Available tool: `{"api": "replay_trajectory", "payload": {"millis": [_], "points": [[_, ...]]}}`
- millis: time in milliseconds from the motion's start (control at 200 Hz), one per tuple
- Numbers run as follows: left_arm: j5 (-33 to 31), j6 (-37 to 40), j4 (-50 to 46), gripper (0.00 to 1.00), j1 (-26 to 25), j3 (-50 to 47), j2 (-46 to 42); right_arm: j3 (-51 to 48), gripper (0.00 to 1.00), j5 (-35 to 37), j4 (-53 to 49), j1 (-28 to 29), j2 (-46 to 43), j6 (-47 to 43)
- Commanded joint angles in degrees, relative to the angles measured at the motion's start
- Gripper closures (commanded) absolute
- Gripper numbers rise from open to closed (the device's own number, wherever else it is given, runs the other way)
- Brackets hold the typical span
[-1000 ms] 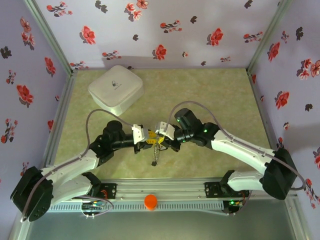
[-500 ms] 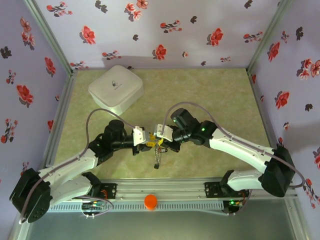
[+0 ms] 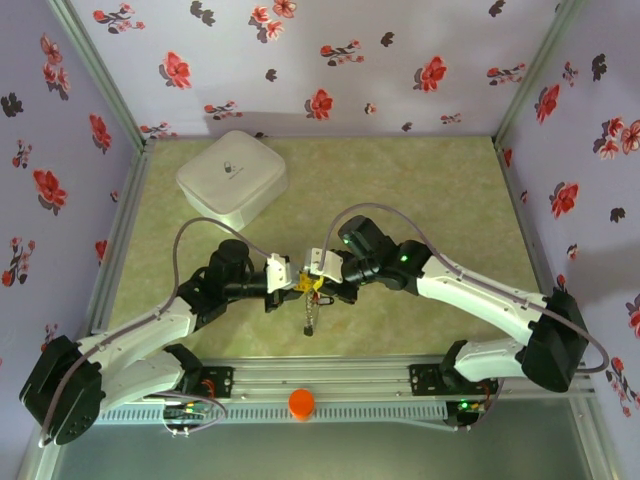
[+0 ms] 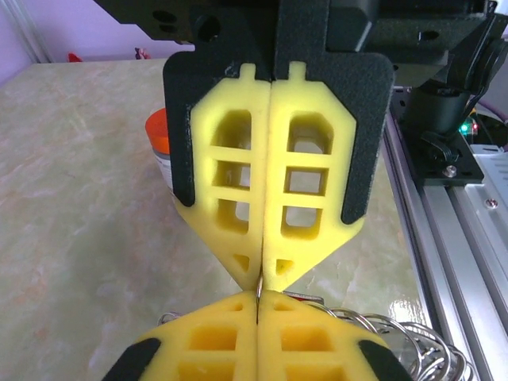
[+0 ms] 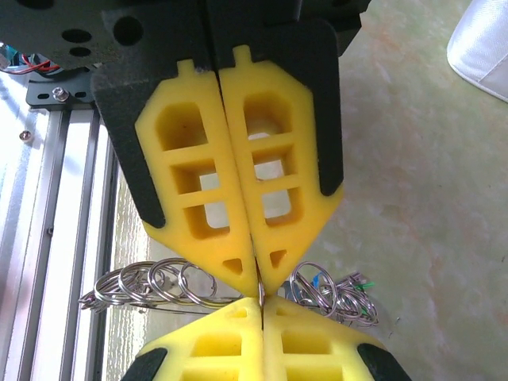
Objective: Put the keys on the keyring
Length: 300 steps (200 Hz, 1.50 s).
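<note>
Both hands meet tip to tip above the worktop [image 3: 420,190]. The left hand [image 3: 296,284] and right hand [image 3: 321,281] are each pinched fully shut on the thin wire of the keyring [image 5: 259,286], I judge so that it is braced from both sides while a key is worked along it. Below them the keys [image 3: 312,316] dangle in a bunch on small rings [image 5: 163,283]. The box [image 3: 232,180] is closed and the bottle [image 3: 300,402] capped, so I cannot see what is inside either.
</note>
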Motion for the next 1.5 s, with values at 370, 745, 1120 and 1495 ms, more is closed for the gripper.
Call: {"api": "replay_trajectory", "payload": {"millis": [370, 745, 1120, 1495], "points": [[1.3, -8.0, 19.5, 1.00, -0.3, -5.7, 0.5, -12.5, 0.74, -6.7, 18.7, -4.9, -9.9, 12.1], [0.6, -14.3, 33.5, 1.00, -0.3, -9.5, 3.3, -16.1, 0.78, -7.4, 23.9, -4.9, -8.5, 15.7], [0.1, -13.2, 32.5, 1.00, -0.3, -9.5, 3.4, -14.1, 0.98, -8.3, 22.6, -4.9, -7.7, 14.2], [-0.9, -0.7, 2.3, 0.74, -0.3, -0.6, 1.2, -5.3, 1.00, -4.5, 4.7, -3.8, -5.7, 3.2]]}}
